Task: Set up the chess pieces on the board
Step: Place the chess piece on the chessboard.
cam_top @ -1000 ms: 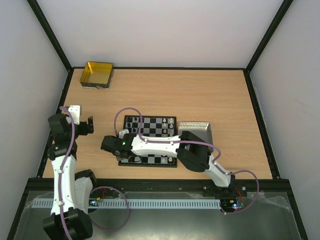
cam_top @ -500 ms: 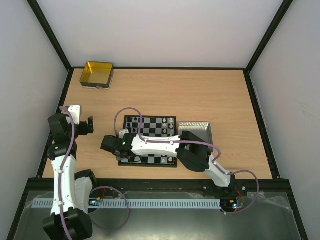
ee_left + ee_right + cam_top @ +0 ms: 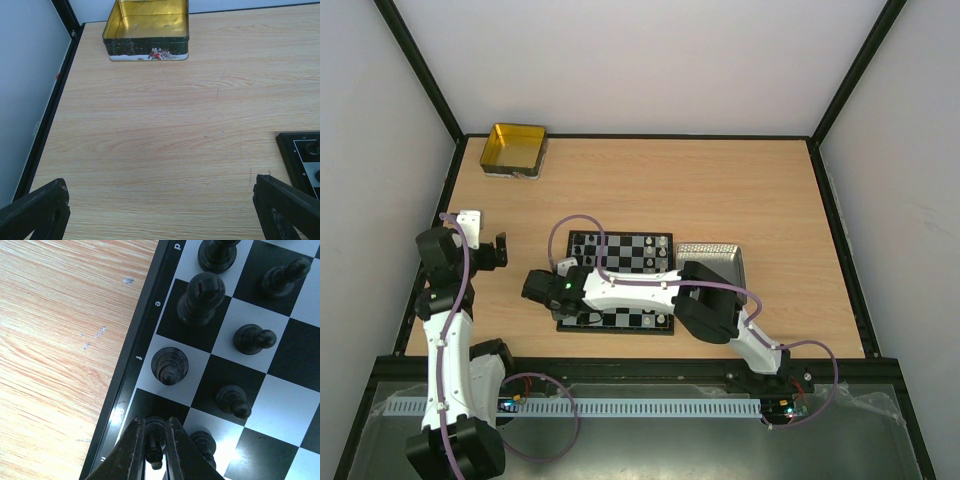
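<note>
A pale wooden table point(image 3: 720, 190) fills the middle of the top view, edged by a black frame point(image 3: 640, 136) and closed in by plain white walls point(image 3: 650, 60). A gold-lined tin point(image 3: 515, 150) sits open in the table's upper left corner, and a grey metal tray point(image 3: 725, 256) lies just right of the board point(image 3: 620, 262), which rests a little below the centre of the frame. The right arm reaches leftward across the board, so the right gripper point(image 3: 536, 288) hangs at the board's left edge. In the right wrist view, at the bottom of the frame, its fingers point(image 3: 131, 450) are slightly parted around a black piece point(image 3: 154, 446) over the square by the lettered border. Other black chess pieces point(image 3: 202, 297) stand upright on neighbouring squares above it. The left gripper point(image 3: 496, 250) sits at the left of the table, well apart from the board. Its fingers point(image 3: 37, 207) are spread wide over bare wood, with nothing between them.
</note>
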You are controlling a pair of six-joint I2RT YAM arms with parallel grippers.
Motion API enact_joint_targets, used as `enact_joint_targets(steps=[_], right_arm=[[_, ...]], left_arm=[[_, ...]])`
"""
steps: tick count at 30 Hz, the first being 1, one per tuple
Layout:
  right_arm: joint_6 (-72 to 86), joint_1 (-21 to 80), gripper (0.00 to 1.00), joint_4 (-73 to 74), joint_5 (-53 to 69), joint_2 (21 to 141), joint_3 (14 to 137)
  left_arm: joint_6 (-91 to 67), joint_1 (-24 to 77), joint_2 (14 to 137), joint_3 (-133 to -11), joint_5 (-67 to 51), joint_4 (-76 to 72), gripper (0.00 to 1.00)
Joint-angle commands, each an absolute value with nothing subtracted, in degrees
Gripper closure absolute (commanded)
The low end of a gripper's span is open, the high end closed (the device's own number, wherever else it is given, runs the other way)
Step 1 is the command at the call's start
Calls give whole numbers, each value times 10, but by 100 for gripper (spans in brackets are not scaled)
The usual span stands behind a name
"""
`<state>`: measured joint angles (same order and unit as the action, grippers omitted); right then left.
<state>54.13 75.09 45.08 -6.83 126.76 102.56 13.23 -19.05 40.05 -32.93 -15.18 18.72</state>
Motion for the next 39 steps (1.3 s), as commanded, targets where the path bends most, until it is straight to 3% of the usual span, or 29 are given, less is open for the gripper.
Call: enact_joint_targets(steps=[1, 28, 39], right_arm=[[538, 747, 88, 456, -74, 1266, 1028], [556, 744, 79, 447, -75, 1199, 1011], [596, 738, 78, 459, -154, 1027, 868]], left_arm=[[129, -194, 399, -329, -156, 178, 1], [137, -194, 388, -323, -174, 177, 1], [138, -198, 391, -323, -179, 177, 1]])
